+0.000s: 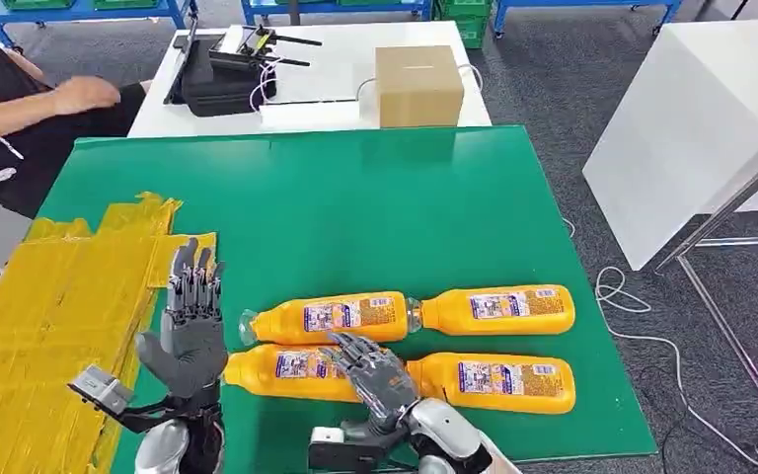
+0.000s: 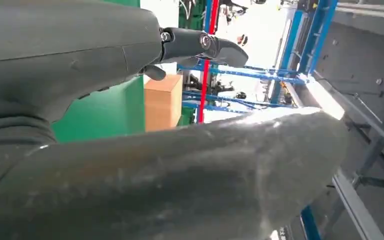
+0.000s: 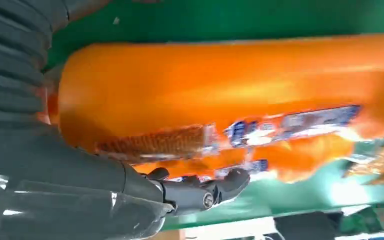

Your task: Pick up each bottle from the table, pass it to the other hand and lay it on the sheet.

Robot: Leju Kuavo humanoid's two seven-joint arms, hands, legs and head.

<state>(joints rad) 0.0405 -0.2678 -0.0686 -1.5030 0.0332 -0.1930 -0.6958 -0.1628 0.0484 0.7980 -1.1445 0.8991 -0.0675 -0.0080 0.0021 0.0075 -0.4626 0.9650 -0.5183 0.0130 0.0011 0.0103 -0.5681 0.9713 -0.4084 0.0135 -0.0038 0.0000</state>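
Right hand fingers extended over near-left bottle, touching; grasp not clear. Left hand raised, fingers spread, holding nothing, beside sheet. Four bottles lie right of sheet.

This looks like a robot test lab or workshop. A green tabletop stands on grey carpet floor, with blue metal racks holding green crates along the far wall. Beyond the tabletop's far edge, a white table carries a cardboard box, a black device with antennas and cables. White cables trail across the floor.
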